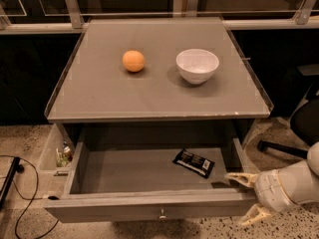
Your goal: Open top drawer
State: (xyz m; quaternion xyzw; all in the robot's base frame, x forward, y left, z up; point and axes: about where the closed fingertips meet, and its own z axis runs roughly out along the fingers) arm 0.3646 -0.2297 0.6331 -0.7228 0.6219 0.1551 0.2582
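The top drawer (149,207) is pulled far out from under the grey cabinet top (159,91). Its grey tray interior shows, and a small metal knob (162,214) sits at the centre of its front. A black snack packet (194,162) lies inside at the right. My gripper (245,199) is at the drawer's front right corner. Its two pale fingers are spread, one finger (238,178) over the drawer's right rim and the other (253,215) below the front. It holds nothing.
An orange (133,60) and a white bowl (197,65) sit on the cabinet top. A narrow side shelf (54,156) at the left holds small bottles. A black cable (20,193) lies on the floor at left. A chair base (281,148) stands at right.
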